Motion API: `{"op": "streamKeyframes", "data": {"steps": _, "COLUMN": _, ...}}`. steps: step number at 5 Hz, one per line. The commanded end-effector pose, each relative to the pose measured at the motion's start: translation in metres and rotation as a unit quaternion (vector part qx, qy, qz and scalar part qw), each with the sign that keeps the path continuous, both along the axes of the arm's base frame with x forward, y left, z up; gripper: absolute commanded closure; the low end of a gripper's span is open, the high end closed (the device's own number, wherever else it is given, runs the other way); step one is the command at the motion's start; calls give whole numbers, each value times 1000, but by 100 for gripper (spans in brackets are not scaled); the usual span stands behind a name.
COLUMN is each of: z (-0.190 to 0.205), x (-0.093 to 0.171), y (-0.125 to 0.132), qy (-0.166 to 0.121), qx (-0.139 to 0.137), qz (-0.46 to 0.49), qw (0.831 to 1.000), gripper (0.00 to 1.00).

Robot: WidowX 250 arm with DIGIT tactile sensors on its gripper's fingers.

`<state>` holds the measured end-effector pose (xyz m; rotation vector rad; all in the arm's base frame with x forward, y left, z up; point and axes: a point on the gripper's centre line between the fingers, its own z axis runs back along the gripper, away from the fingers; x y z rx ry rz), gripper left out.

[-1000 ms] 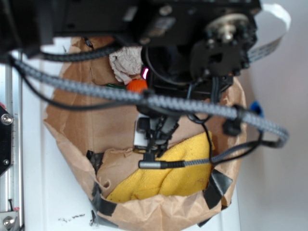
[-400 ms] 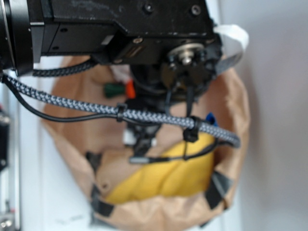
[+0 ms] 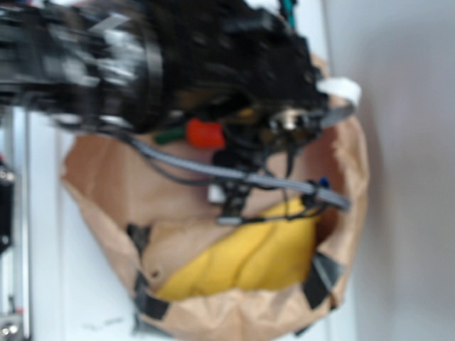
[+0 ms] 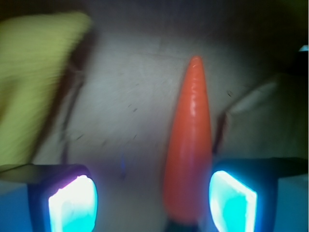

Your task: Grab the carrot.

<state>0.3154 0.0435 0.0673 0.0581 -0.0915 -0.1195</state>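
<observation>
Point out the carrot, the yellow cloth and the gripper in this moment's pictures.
carrot (image 4: 189,145): wrist view, middle of its orange body.
yellow cloth (image 3: 249,259): exterior view, centre of the cloth.
gripper (image 4: 152,205): wrist view, midway between the two glowing fingertips.

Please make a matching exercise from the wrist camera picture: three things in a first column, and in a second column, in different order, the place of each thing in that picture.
Things:
1. carrot
2. yellow cloth
3. gripper

Places:
A. upper left of the picture
B. bottom edge, with one glowing pad at each side
C. right of centre, tip pointing up, closer to the right pad

Pairs: 1-C, 2-A, 3-B
</observation>
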Motion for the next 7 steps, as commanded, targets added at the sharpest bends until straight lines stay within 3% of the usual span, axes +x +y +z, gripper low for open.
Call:
{"op": "streamKeyframes", "data": {"steps": 1, "z": -9, "x": 33, "y": -4, "qy": -29, "qx": 22, "qz": -15, "qw": 999, "gripper": 0}}
{"op": "streamKeyframes", "data": {"steps": 2, "z": -24, "x": 55, "y": 4, "qy": -12, "qx": 33, "qz": -5, "qw": 999, "gripper": 0}}
{"op": "streamKeyframes", "data": {"steps": 3, "z": -28, "x": 59, "y": 7, "qy": -16, "qx": 50, "qz": -1, "qw": 999, "gripper": 0}}
{"op": "streamKeyframes", "data": {"steps": 4, "z": -32, "x": 46, "y": 6, "qy": -22, "qx": 63, "qz": -10, "qw": 998, "gripper": 0}}
{"op": "streamKeyframes", "data": {"steps": 5, "z": -29, "x": 31, "y": 3, "qy": -28, "qx": 69, "qz": -2, "qw": 997, "gripper": 100}}
{"op": "streamKeyframes", "data": {"steps": 7, "z": -17, "x": 9, "y": 1, "qy": -37, "qx": 71, "qz": 1, "qw": 997, "gripper": 100}}
